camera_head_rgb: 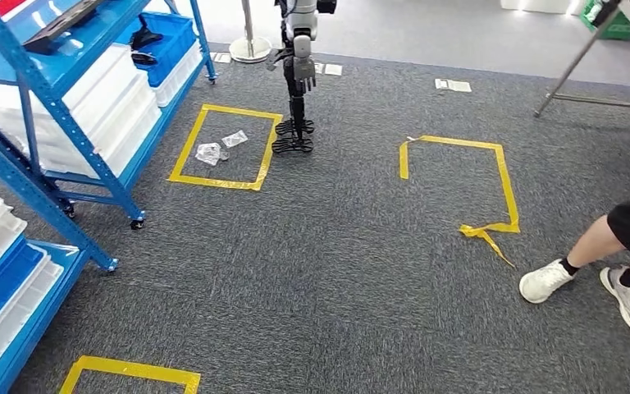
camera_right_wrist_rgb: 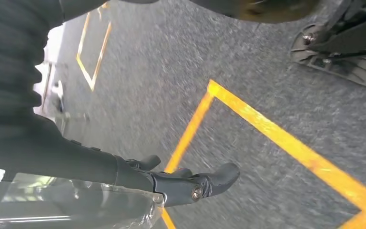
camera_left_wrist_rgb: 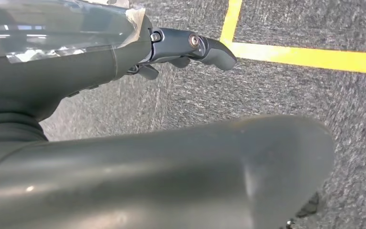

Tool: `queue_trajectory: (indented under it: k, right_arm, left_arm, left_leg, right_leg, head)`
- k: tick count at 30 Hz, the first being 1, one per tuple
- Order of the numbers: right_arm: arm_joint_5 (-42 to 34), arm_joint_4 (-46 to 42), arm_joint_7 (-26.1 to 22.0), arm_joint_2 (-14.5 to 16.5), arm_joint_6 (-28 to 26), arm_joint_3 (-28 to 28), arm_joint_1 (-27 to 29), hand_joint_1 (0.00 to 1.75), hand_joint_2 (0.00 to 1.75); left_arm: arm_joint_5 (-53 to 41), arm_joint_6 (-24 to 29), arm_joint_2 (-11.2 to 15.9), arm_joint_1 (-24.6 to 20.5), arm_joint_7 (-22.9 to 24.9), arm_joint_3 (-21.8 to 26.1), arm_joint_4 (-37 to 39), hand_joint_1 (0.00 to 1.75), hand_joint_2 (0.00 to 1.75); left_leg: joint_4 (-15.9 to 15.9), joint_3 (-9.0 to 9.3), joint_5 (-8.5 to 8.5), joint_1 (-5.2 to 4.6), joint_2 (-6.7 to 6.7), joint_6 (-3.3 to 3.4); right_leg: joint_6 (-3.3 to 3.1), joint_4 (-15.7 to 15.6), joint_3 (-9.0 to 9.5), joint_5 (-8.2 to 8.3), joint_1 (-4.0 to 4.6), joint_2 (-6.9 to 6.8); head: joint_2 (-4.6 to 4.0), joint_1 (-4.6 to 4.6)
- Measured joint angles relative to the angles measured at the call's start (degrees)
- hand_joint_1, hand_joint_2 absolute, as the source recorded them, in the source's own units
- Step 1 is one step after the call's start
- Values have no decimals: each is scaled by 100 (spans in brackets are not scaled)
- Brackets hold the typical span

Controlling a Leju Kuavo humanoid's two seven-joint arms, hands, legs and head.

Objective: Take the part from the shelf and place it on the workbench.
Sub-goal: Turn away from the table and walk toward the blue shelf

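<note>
Both clear-wrapped hands are empty — fingers open

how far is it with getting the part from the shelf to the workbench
Done: nothing that can be confirmed. Each wrist view shows clear plastic covering the hand itself, on the left hand and the right hand, and neither holds the part. In hand: the head view looks at carpet beside the blue shelf. Left: setting the part on the workbench.
</note>
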Motion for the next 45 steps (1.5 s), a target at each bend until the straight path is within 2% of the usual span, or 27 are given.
queue_trajectory:
  k: [2,3,4,6,7,9,11,13,15,17,18,20,22,24,26,28,30,31,33,34,35,37,38,40,42,43,45]
  right_arm:
    - [-6,0,-6,0,1,-11,27,0,175]
    - [-9,0,-6,-1,0,-17,37,0,175]
    - [-13,0,-7,-3,0,-22,42,0,175]
    - [-28,1,-14,-10,-3,-30,43,0,175]
    - [-39,1,-19,-11,-5,-32,41,0,175]
    - [-57,1,-25,-3,-9,-35,35,0,175]
    - [-67,0,-26,13,-14,-37,25,0,175]
    - [-69,1,-26,21,-19,-39,24,0,175]
    - [-66,2,-26,20,-22,-40,43,0,175]
    - [-63,2,-30,20,-27,-40,64,0,175]
    - [-62,2,-36,20,-32,-40,68,0,175]
    - [-59,2,-60,19,-45,-40,61,0,175]
    - [-50,2,-82,16,-59,-40,53,0,175]
    - [-44,2,-91,7,-68,-40,46,0,175]
    - [-30,2,-93,-3,-67,-40,30,0,175]
    - [-7,2,-91,-10,-54,-40,9,0,175]
    - [5,2,-87,-9,-40,-39,11,0,175]
    - [5,2,-85,-8,-38,-39,25,0,175]
    - [5,4,-78,-10,-34,-38,49,0,175]
    - [5,4,-75,-14,-34,-38,55,0,175]
    - [5,4,-72,-18,-34,-38,56,0,175]
    - [3,4,-69,-25,-34,-38,51,0,175]
    - [1,4,-69,-25,-31,-38,46,0,175]
    - [-4,4,-69,-20,-26,-38,36,0,175]
    - [-8,4,-71,-8,-22,-39,26,0,175]
    - [-9,4,-72,-6,-21,-39,24,0,175]
    - [-10,4,-75,-5,-17,-40,32,0,175]
  left_arm:
    - [-21,-16,-1,-4,-4,-16,0,0,0]
    - [-28,-21,-1,3,-7,-23,0,0,0]
    - [-33,-27,-1,9,-7,-29,1,0,0]
    - [-52,-49,-2,13,-10,-51,1,0,0]
    - [-66,-65,1,10,-14,-68,1,0,0]
    - [-89,-84,6,10,-22,-94,0,0,0]
    - [-96,-88,14,29,-24,-100,0,0,0]
    - [-103,-89,22,41,-26,-103,1,0,0]
    - [-120,-94,26,27,-39,-113,1,0,0]
    - [-137,-102,27,18,-51,-125,1,0,0]
    - [-140,-104,29,22,-51,-128,1,0,0]
    - [-140,-106,41,32,-50,-129,1,0,0]
    - [-140,-108,52,14,-48,-133,0,0,0]
    - [-140,-114,56,-29,-45,-147,0,0,0]
    - [-130,-119,57,-42,-44,-163,0,0,0]
    - [-104,-126,59,-18,-36,-168,1,0,0]
    - [-87,-139,58,-21,-23,-167,1,0,0]
    - [-85,-147,58,-32,-18,-167,1,0,0]
    - [-82,-157,54,-35,-3,-168,2,0,0]
    - [-81,-160,51,-24,14,-169,2,0,0]
    - [-82,-160,49,-13,38,-168,2,0,0]
    - [-83,-157,46,-3,85,-168,2,0,0]
    - [-83,-151,46,-5,101,-168,1,0,0]
    - [-85,-139,48,2,118,-168,0,0,0]
    - [-96,-124,55,25,128,-169,1,0,0]
    - [-108,-116,58,34,135,-169,1,0,0]
    - [-133,-108,62,29,145,-175,2,0,0]
  left_leg:
    - [3,-16,11,-4,-174,17]
    - [6,-16,14,-4,-263,15]
    - [8,-10,17,-1,-347,9]
    - [14,-3,24,6,-507,-25]
    - [21,-7,24,0,-581,-56]
    - [18,-28,36,-11,-694,-132]
    - [0,-52,58,4,-758,-200]
    - [168,-144,-67,4,-533,-246]
    - [750,-409,-423,-7,-195,-269]
    - [1424,-717,-718,-2,-84,-288]
    - [1558,-770,-731,-1,-60,-292]
    - [1197,-547,-488,0,33,-285]
    - [466,-119,-217,-19,329,-249]
    - [98,64,-130,-50,495,-183]
    - [62,32,-98,-74,353,-106]
    - [28,21,-47,-62,207,-28]
    - [7,-3,-1,-34,69,41]
    - [8,-24,14,-31,-15,61]
    - [9,-55,36,-28,-201,65]
    - [11,-60,46,-23,-293,53]
    - [13,-62,56,-14,-378,35]
    - [28,-72,73,-10,-535,-18]
    - [36,-83,80,-17,-598,-53]
    - [26,-108,100,-30,-708,-129]
    - [16,-138,121,-9,-745,-193]
    - [86,-178,70,-6,-640,-217]
    - [579,-412,-242,-6,-294,-249]
  right_leg:
    - [1,680,-338,-216,-6,113]
    - [36,770,-398,-199,-13,129]
    - [89,623,-346,-90,-26,148]
    - [199,-151,-20,251,-75,310]
    - [207,-499,126,386,-88,407]
    - [137,-812,259,494,-81,508]
    - [27,-821,279,526,-68,396]
    - [-67,-839,283,561,-87,271]
    - [-138,-848,276,566,-74,119]
    - [-170,-847,270,555,-41,-57]
    - [-176,-846,263,550,-32,-142]
    - [-182,-846,256,539,-25,-289]
    - [-162,-840,285,514,8,-417]
    - [-112,-832,323,488,55,-552]
    - [-56,-831,351,477,66,-678]
    - [-6,-700,305,385,45,-482]
    - [-18,-165,50,112,18,-89]
    - [-37,222,-132,-50,14,33]
    - [-19,754,-390,-203,2,109]
    - [24,728,-383,-151,-9,123]
    - [81,483,-269,-22,-26,149]
    - [173,-302,99,280,-72,363]
    - [169,-594,229,378,-87,460]
    - [88,-803,318,440,-73,531]
    - [-10,-813,336,476,-80,401]
    - [-55,-820,340,495,-91,336]
    - [-139,-829,331,519,-91,180]
  head:
    - [0,8]
    - [0,9]
    - [0,8]
    - [0,11]
    - [0,13]
    - [0,13]
    - [0,10]
    - [0,-10]
    - [0,-45]
    - [0,-59]
    - [0,-61]
    - [0,-62]
    - [0,-67]
    - [0,-57]
    - [0,-38]
    - [0,-31]
    - [0,-15]
    - [0,-8]
    - [0,0]
    - [0,1]
    - [0,1]
    - [0,4]
    - [0,2]
    - [0,-6]
    - [0,-11]
    - [0,-24]
    - [0,-64]
